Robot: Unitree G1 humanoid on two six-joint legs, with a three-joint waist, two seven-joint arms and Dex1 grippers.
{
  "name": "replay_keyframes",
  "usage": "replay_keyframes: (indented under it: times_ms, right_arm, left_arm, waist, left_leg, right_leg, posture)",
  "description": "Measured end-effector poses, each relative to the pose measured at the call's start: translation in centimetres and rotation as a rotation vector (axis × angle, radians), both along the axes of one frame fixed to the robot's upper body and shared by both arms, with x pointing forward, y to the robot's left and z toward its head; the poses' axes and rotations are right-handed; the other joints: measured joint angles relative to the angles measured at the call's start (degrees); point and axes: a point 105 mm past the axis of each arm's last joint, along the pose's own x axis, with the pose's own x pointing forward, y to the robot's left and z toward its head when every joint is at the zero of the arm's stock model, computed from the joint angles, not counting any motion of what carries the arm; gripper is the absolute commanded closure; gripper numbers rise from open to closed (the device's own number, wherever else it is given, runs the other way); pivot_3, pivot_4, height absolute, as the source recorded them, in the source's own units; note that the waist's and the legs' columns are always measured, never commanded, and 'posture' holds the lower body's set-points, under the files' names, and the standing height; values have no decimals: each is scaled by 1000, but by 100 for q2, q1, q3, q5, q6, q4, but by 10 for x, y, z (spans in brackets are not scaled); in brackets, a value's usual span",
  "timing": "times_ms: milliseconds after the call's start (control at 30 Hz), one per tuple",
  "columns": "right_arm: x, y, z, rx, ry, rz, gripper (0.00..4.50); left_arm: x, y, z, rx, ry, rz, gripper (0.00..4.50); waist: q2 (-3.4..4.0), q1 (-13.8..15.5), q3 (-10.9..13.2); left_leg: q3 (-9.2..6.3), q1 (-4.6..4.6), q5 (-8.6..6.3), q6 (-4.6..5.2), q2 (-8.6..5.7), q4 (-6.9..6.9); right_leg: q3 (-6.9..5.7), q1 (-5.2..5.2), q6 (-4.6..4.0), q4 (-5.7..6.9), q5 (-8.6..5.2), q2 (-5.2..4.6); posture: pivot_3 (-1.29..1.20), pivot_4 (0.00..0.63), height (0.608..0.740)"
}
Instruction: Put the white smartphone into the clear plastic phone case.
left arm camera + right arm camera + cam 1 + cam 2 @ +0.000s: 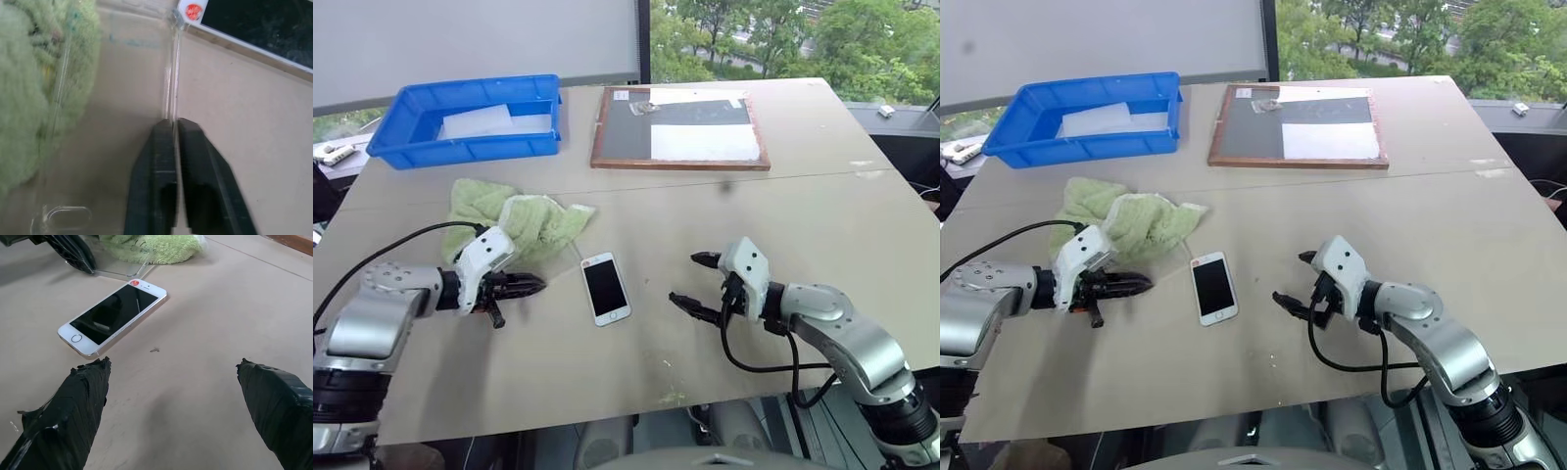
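My left gripper (536, 285) pinches the edge of the clear case (117, 147) left of the phone (605, 288). My right gripper (694, 279) stands spread wide, empty.

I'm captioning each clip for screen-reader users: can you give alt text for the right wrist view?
A white smartphone lies screen-up on the tan table, just ahead of the right hand, whose two black fingers are spread wide apart. Beyond the phone, the left hand pinches the edge of the clear plastic phone case, beside a green towel.
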Motion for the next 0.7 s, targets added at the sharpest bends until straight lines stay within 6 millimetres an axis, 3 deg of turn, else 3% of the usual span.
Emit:
replay_keyframes:
  times_ms: [167,200,333,533,700]
  right_arm:
    - [-1,0,0,1,0,3,0]
    - [-1,0,0,2,-1,5,0]
    - [-1,0,1,4,-7,7,0]
    - [0,-4,0,-3,-8,-7,0]
    - [0,-12,0,-9,-10,-37,0]
  left_arm:
    - [-16,-10,20,-188,37,-88,362]
    - [-21,-12,21,-199,68,-105,80]
    - [-38,-31,21,-225,133,-193,80]
    - [-21,-64,-1,-224,167,-3,80]
    - [-9,-91,6,-265,239,154,80]
  waist:
    - [0,-1,0]
    - [0,-3,0]
    - [3,11,2]
    - [2,13,1]
    - [-3,16,0]
  left_leg:
    - [4,0,0,0,1,-1]
    - [3,-1,0,-1,2,-2]
    - [5,2,0,-1,16,-10]
    - [7,2,0,0,2,-8]
    - [-6,2,0,0,-5,-3]
  right_leg:
    - [2,0,0,-6,0,-2]
    - [2,0,0,-6,0,-2]
    - [3,0,0,-9,0,-1]
    - [6,2,3,-8,1,0]
    - [-2,4,24,0,13,4]
  posture:
    - [0,150,740]
    - [0,150,740]
    - [0,150,740]
    - [0,150,740]
    - [0,150,740]
